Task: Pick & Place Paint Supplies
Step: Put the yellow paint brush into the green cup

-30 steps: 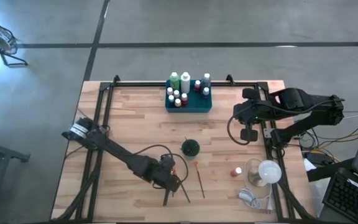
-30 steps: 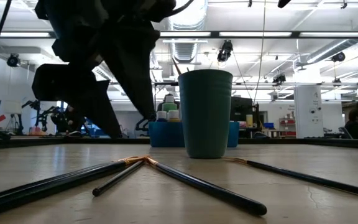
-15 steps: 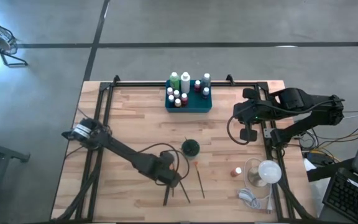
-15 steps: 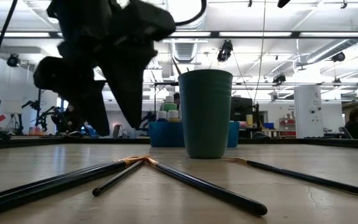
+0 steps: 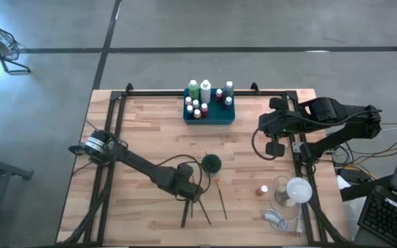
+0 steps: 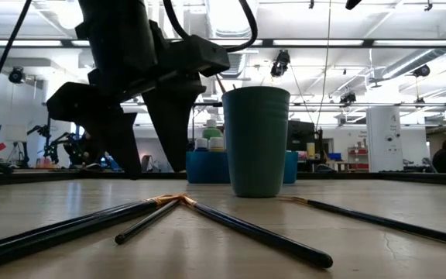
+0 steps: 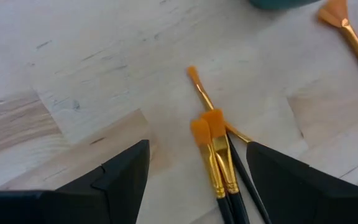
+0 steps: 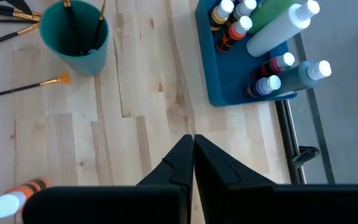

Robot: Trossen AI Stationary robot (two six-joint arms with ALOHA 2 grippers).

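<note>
Four black-handled, orange-bristled paintbrushes (image 7: 219,163) fan out, ferrules touching.

Four black brushes (image 7: 219,163) flat near table front edge, orange tips together. Fifth brush (image 5: 220,195) beside. Bottles (image 5: 207,96) upright in tray at back edge. One bottle (image 5: 262,189) standing right of the cup.

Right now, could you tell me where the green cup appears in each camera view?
High view: green cup, table centre, by the left gripper.
Low view: centre, upright.
Left wrist view: only its edge at top.
Right wrist view: upper left.
Shared landmark: the fan paintbrush lying beside it.
</note>
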